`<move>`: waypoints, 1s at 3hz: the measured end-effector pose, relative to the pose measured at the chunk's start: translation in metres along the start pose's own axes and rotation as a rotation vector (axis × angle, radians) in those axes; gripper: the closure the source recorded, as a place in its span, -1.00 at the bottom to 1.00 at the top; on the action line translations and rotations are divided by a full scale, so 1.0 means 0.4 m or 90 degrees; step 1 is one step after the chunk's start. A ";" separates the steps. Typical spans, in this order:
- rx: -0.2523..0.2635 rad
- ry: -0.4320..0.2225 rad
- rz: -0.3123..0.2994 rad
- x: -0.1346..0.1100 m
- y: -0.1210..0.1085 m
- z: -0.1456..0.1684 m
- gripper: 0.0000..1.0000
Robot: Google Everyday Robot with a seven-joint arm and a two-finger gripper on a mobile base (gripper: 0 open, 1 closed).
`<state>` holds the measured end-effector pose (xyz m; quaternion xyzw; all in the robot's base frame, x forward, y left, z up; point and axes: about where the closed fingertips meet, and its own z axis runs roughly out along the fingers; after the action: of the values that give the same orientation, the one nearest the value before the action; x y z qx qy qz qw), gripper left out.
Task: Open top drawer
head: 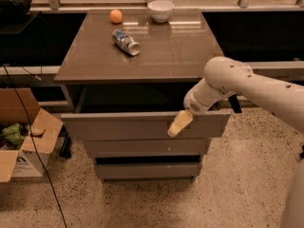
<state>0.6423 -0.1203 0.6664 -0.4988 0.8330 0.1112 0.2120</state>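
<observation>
The gripper (pixel 179 123) sits against the upper edge of the top drawer (pixel 118 127), right of the front's middle, its cream tip lying over the grey face. Whether it is open or closed on the edge cannot be told. The white arm (pixel 247 82) reaches in from the right. The top drawer stands out toward the near side, with a dark gap between its front and the cabinet top (pixel 166 56). Below it, the two narrower drawer fronts (pixel 147 147) sit further back. On the glossy top, a can (pixel 126 42) lies on its side left of centre, with an orange (pixel 116 16) and a white bowl (pixel 160 10) at the far edge. A cardboard box (pixel 21 146) stands open on the floor to the left.
</observation>
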 end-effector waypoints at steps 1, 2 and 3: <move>-0.025 0.046 -0.027 0.048 0.027 -0.002 -1.00; -0.066 0.114 -0.044 0.130 0.064 -0.010 -0.65; -0.069 0.121 -0.046 0.134 0.066 -0.019 -0.18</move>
<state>0.5950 -0.1527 0.6477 -0.5475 0.8236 0.1009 0.1085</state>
